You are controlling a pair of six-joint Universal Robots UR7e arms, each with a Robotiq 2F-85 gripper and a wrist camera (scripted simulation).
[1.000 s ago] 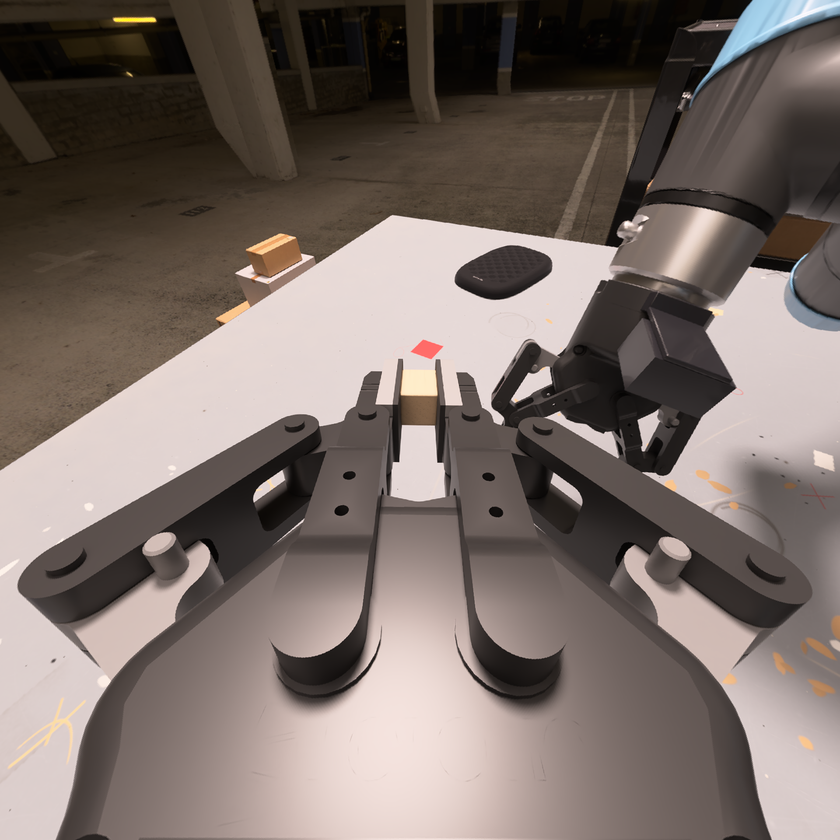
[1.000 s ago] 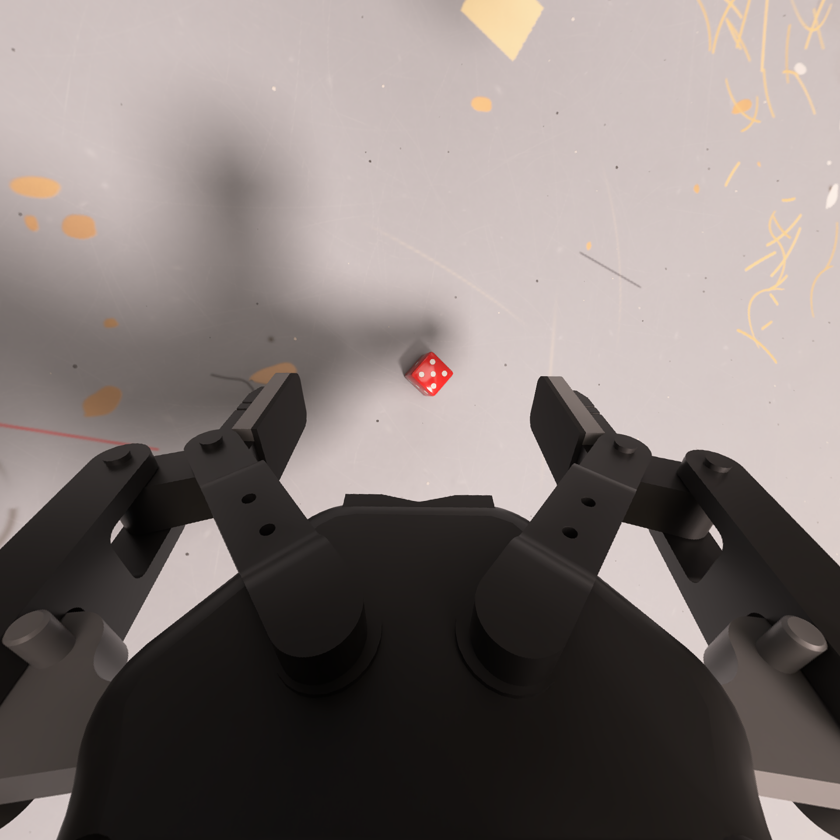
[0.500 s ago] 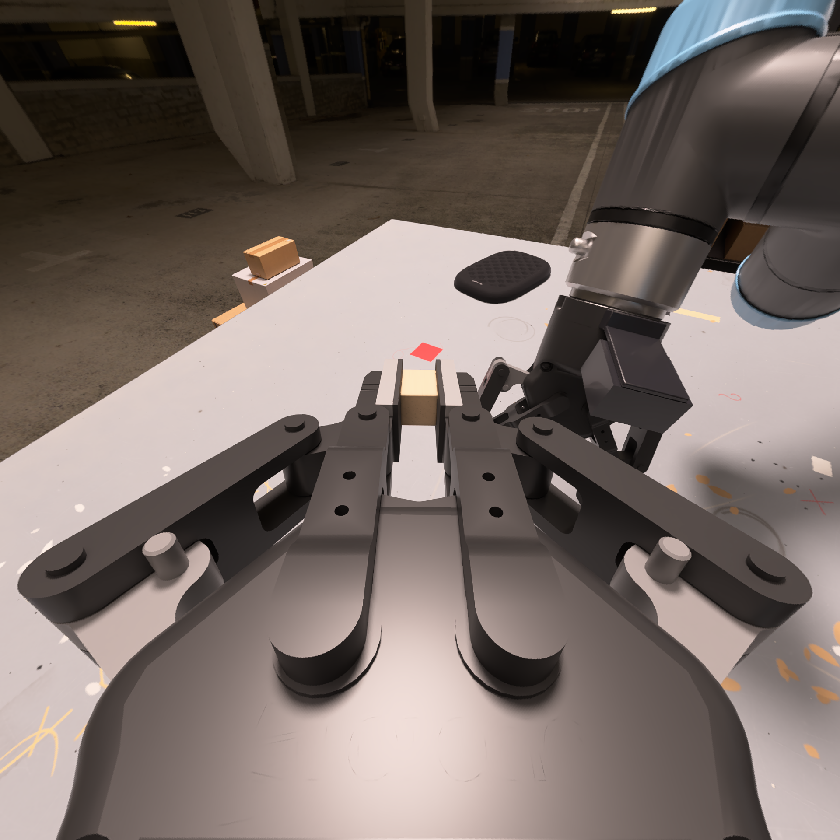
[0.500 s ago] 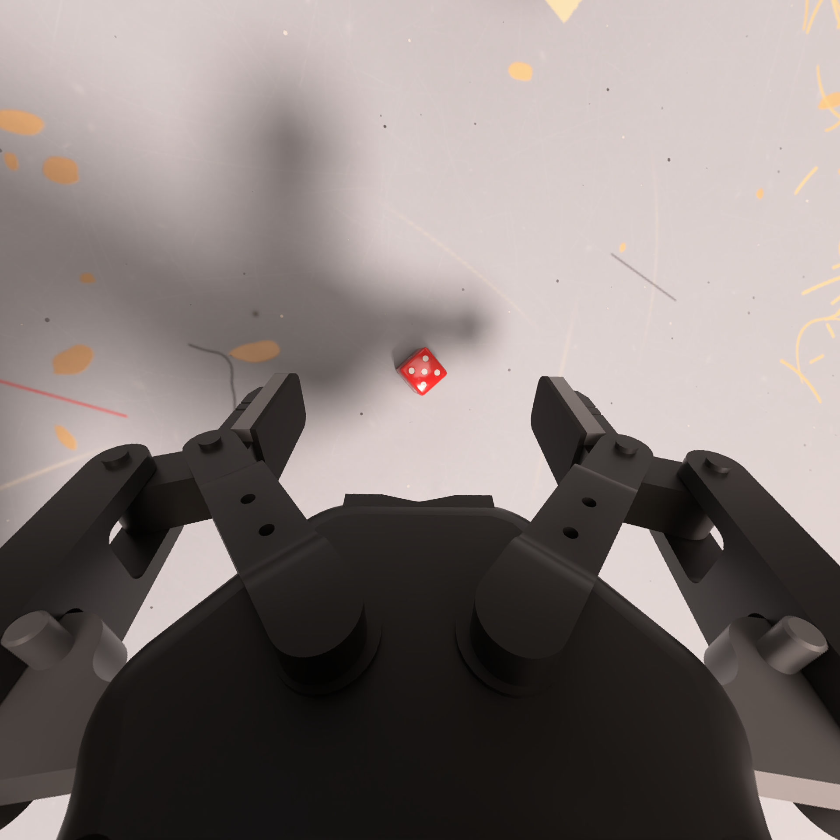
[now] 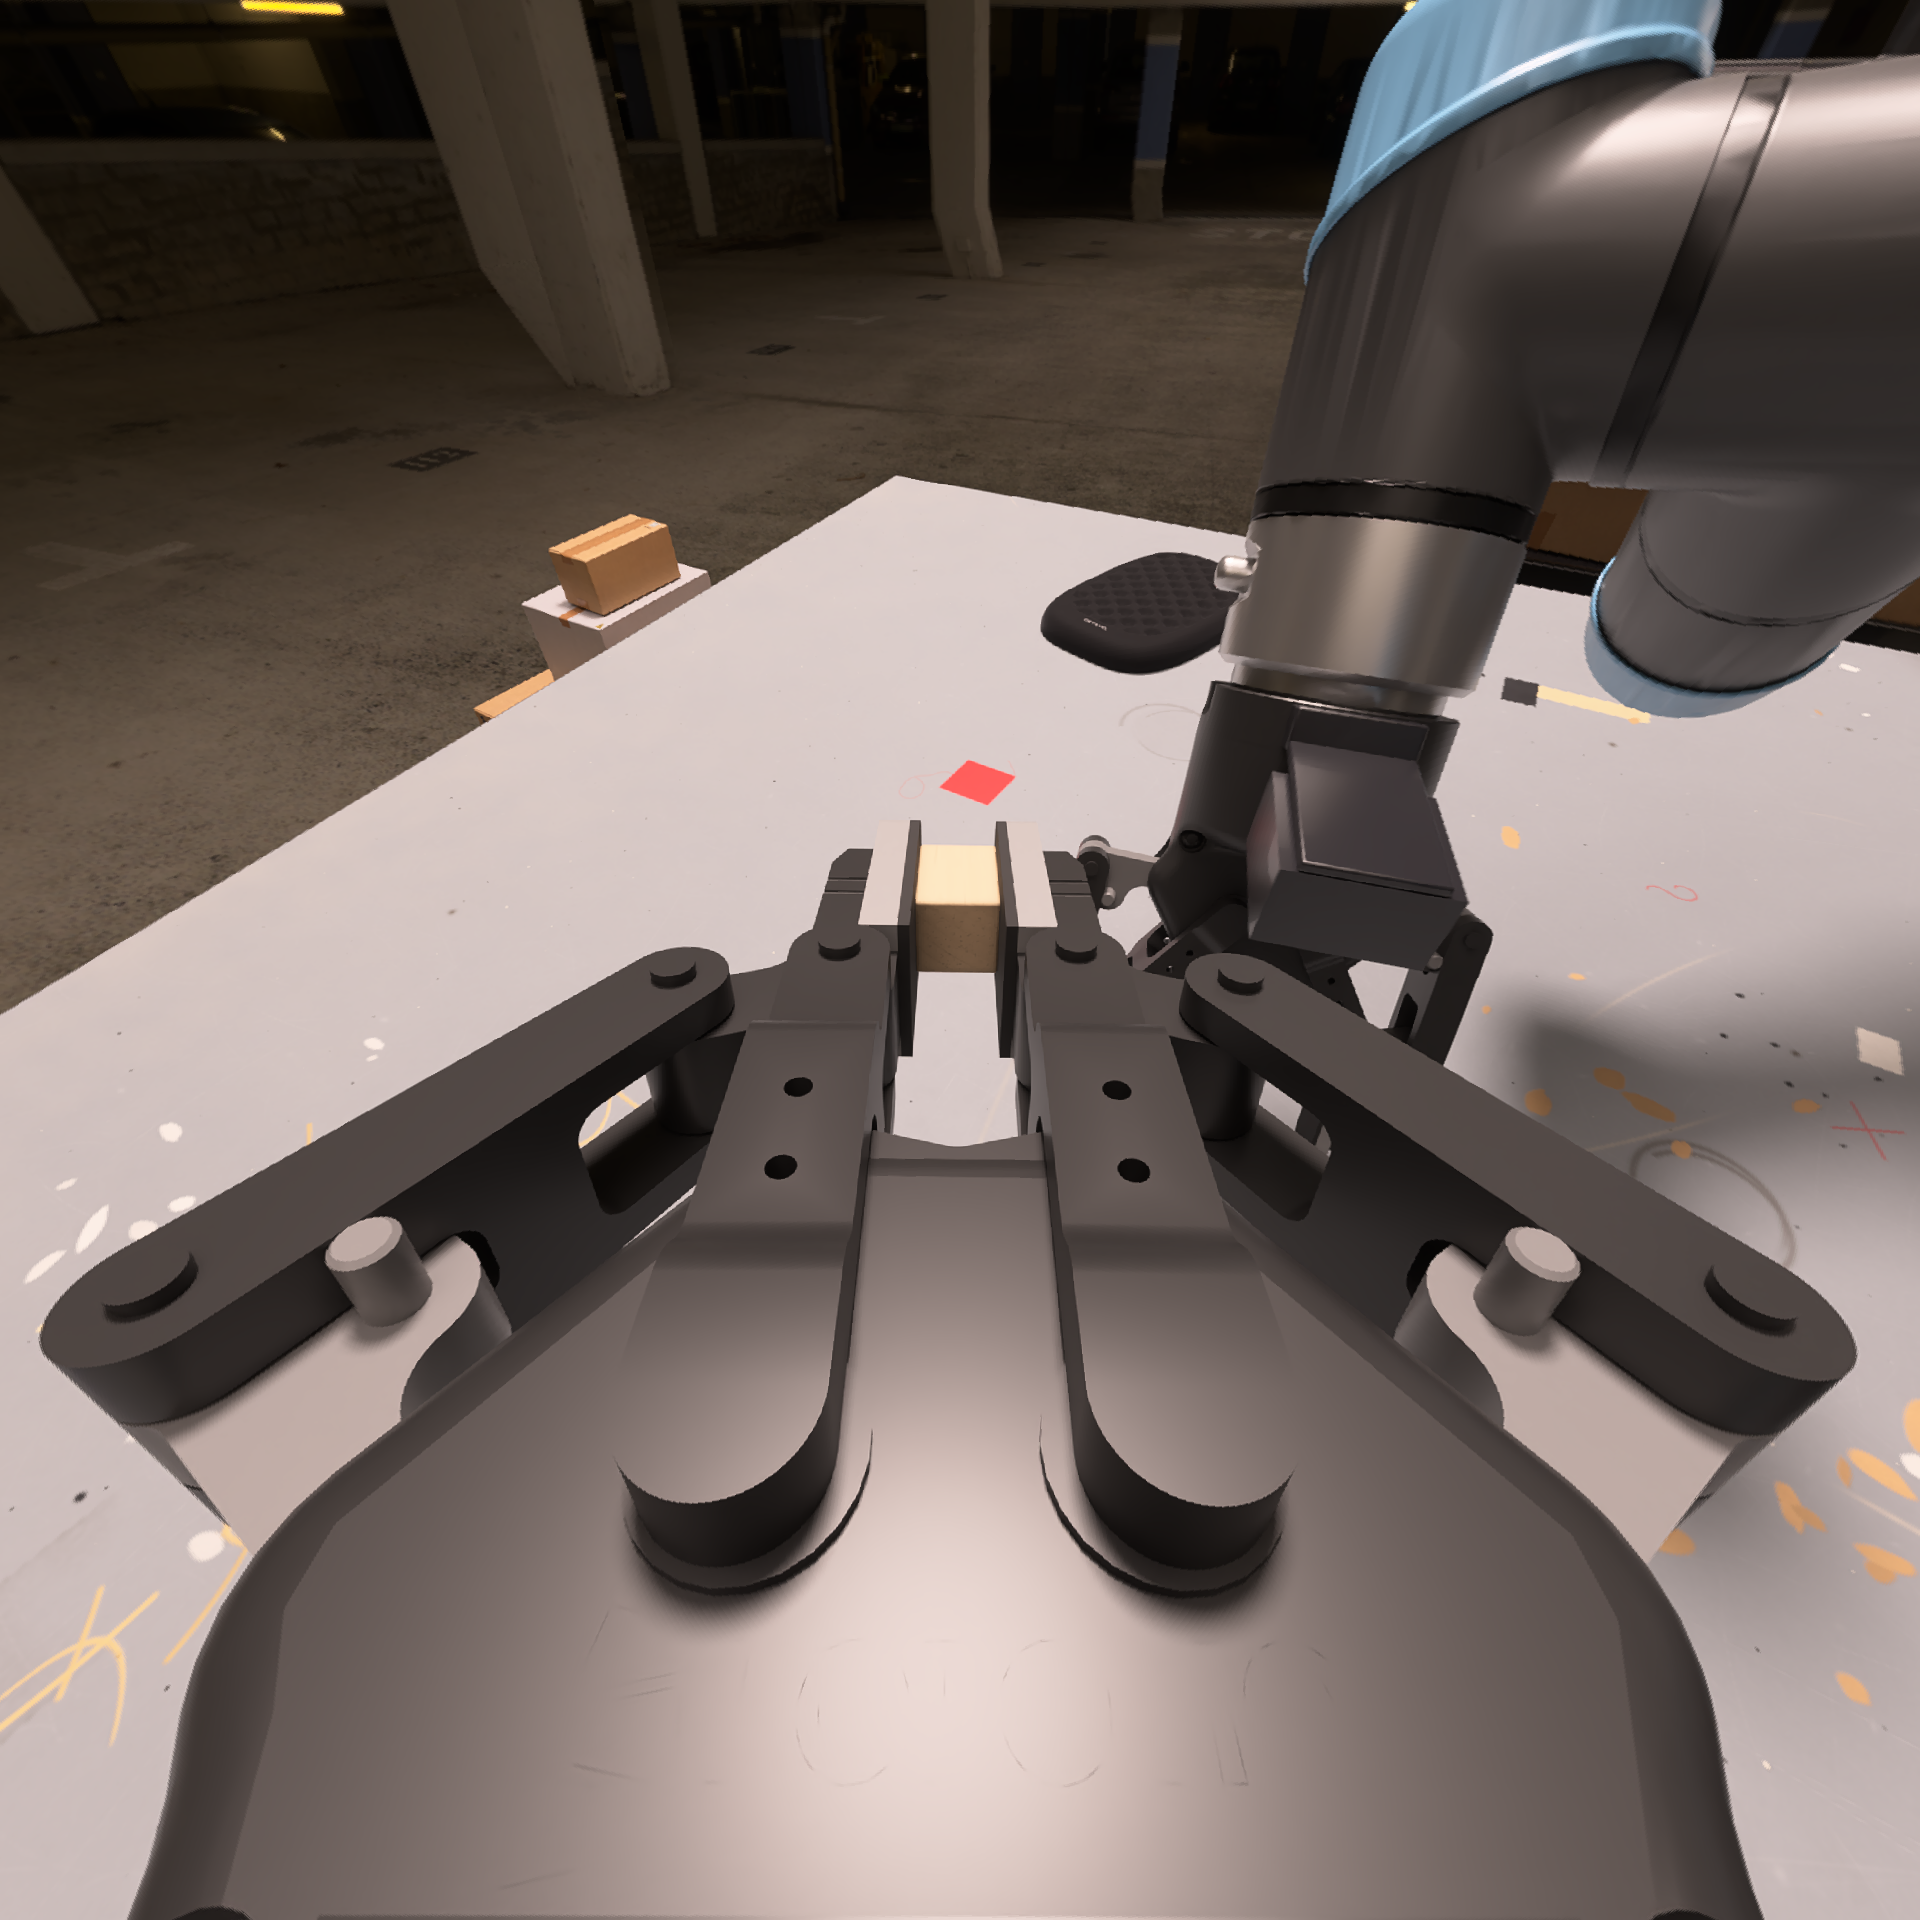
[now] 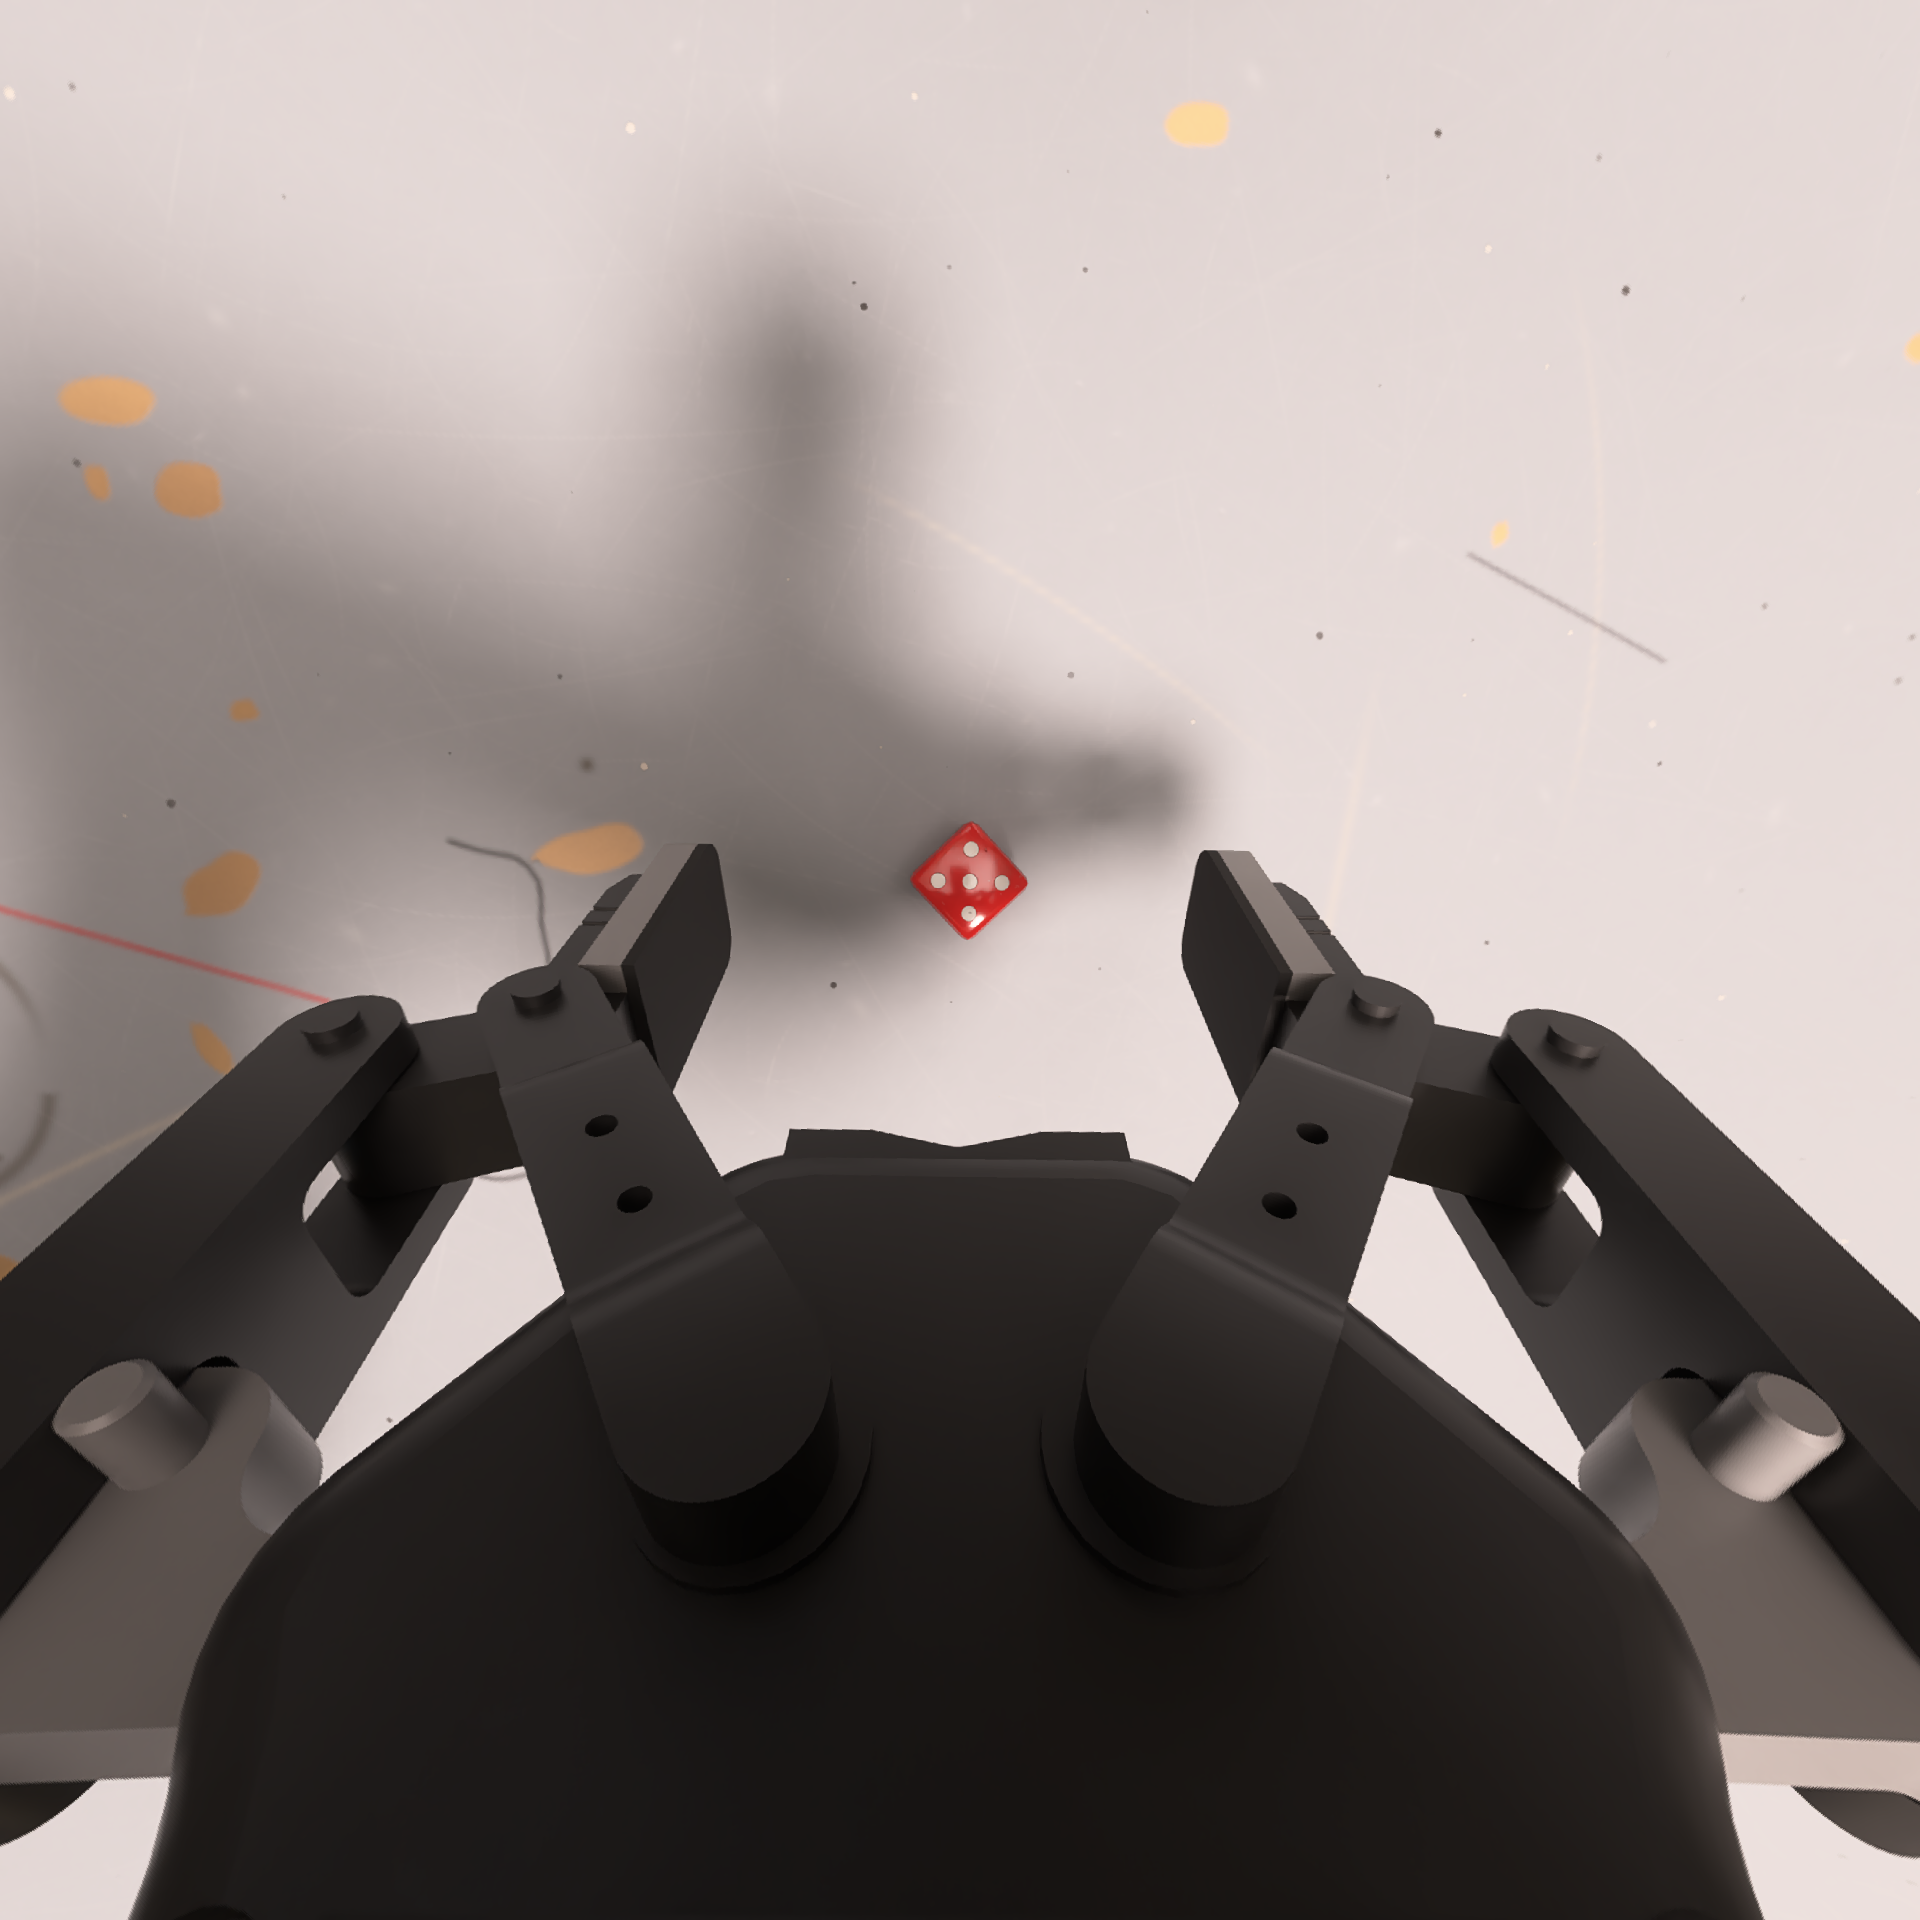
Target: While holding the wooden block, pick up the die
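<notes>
My left gripper is shut on a small pale wooden block and holds it above the white table. In the right wrist view a small red die with white pips lies on the table, turned corner-on, between and just beyond my fingertips. My right gripper is open and empty, pointing down at the die, which sits centred between the fingers. The right arm and gripper also show in the left wrist view, close to the right of the block. The die is hidden in that view.
A black oval pad lies at the table's far side and a flat red square beyond the block. Cardboard boxes stand off the table's left edge. The tabletop has orange paint flecks and the arm's dark shadow.
The right arm has swung left, closer to my left gripper, and come down: the die looks larger and now sits centred between the open fingers. The left gripper still holds the block.
</notes>
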